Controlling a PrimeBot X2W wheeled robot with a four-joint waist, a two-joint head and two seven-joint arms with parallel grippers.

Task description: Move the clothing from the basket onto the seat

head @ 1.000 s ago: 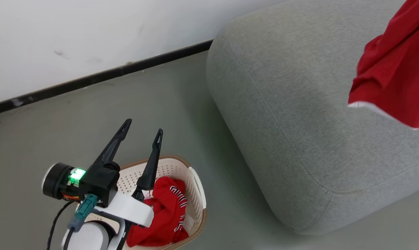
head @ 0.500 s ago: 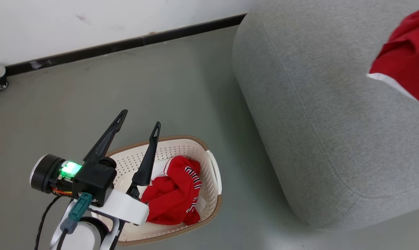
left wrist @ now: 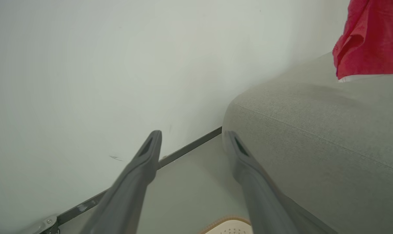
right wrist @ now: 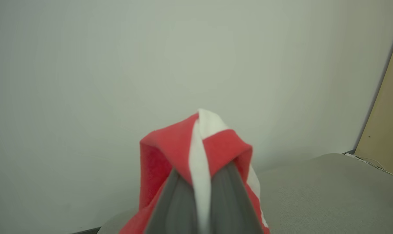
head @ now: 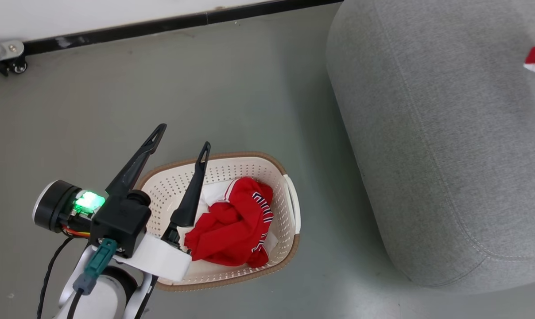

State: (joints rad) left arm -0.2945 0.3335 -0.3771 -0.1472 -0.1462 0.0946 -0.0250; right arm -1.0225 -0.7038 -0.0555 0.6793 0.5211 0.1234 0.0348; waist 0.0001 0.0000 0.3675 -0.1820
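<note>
Basket (head: 250,156), left of the grey seat (head: 427,133), holds one lettered red garment (head: 232,226). Your left gripper (head: 183,135), also left of the seat, is spread and empty. Your right gripper (right wrist: 203,169) clamps the other red garment (right wrist: 170,143) over the seat.

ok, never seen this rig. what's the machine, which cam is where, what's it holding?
It's a wheeled robot with two arms, each ending in a two-finger gripper. The wide shot comes from its head, looking down at the floor: a cream basket with one red garment in it, beside a big grey seat. The left gripper is open by the basket, holding nothing. The other two shots come from cameras on the wrists, looking along each gripper's fingers. The right gripper is shut on a second red garment with white trim, up by the seat. Whether it touches the seat is unclear.
</note>
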